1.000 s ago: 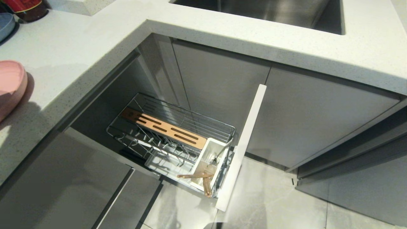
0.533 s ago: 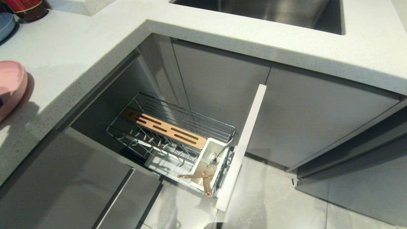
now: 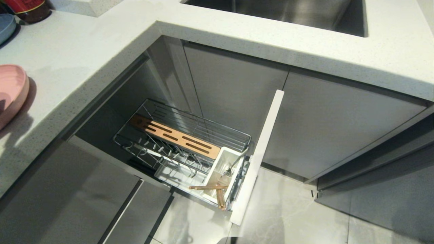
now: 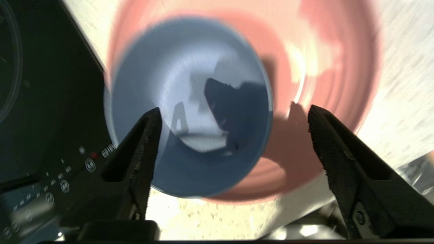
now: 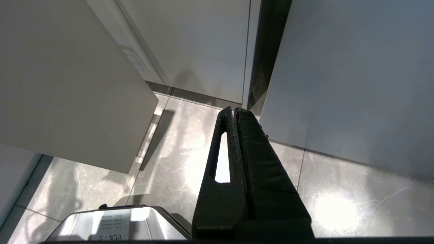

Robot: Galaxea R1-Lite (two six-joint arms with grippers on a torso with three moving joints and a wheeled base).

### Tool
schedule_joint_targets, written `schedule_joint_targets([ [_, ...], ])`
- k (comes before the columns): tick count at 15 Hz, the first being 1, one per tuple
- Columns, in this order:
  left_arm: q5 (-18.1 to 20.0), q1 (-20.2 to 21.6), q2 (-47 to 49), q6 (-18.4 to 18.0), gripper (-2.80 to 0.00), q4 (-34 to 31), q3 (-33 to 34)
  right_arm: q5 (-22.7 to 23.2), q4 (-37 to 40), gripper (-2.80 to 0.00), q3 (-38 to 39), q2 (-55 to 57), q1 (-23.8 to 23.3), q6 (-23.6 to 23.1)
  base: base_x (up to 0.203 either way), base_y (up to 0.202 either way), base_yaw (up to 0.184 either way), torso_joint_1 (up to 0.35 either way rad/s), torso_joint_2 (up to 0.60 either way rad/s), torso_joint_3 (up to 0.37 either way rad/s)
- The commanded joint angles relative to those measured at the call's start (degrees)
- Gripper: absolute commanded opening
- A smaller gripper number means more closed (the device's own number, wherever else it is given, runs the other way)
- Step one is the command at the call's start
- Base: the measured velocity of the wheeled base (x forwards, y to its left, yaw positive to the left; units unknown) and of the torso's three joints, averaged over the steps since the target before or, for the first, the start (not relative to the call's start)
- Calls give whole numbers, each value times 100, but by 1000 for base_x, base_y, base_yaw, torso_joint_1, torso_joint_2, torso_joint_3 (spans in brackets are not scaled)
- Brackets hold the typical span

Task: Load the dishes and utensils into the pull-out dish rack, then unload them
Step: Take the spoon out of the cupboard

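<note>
In the head view our pink plate (image 3: 12, 91) sat at the left edge on the counter (image 3: 84, 51), its shadow shorter than a second before. The rack (image 3: 190, 142) at centre stood pulled out, chopsticks (image 3: 213, 189) and spoon (image 3: 234, 164) in its white box (image 3: 225, 173).

In the left wrist view our left gripper (image 4: 234, 115) stood wide apart above the matte blue bowl (image 4: 183, 101), which lay on the plate, untouched.

In the right wrist view our right gripper (image 5: 234, 112) was closed over the floor (image 5: 183, 135).
</note>
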State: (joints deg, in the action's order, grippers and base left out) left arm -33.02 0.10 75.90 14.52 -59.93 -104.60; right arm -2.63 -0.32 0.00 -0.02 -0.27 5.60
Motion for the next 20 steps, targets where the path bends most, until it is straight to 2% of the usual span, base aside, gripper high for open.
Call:
schedule_joint_targets([
  [1,-37,5,-207,45,0,411,-21,0,-3,-280,0,-24,0,3,0,0,0,0,0,0],
  [3,-78,0,-344,96,0,1313,26,0,-3,-280,0,-24,0,3,0,0,0,0,0,0],
  [6,-91,-27,-470,250,0,2245,61,0,-3,-280,0,-24,0,3,0,0,0,0,0,0],
  [7,-87,-31,-521,280,-280,2582,80,0,-3,-280,0,-24,0,3,0,0,0,0,0,0],
  [8,-83,-88,-571,307,-280,2831,91,0,-3,-280,0,-24,0,3,0,0,0,0,0,0],
  [10,-76,-280,-621,585,-280,3144,58,0,-3,-280,0,-24,0,3,0,0,0,0,0,0],
  [15,-65,-1178,-656,1493,-280,4010,18,0,-3,-280,0,-24,0,3,0,0,0,0,0,0],
  [18,-60,-1756,-613,1945,-280,4078,24,0,-3,-280,0,-24,0,3,0,0,0,0,0,0],
  [20,-47,-2169,-496,2043,-280,4007,117,0,-3,-280,0,-24,0,3,0,0,0,0,0,0],
])
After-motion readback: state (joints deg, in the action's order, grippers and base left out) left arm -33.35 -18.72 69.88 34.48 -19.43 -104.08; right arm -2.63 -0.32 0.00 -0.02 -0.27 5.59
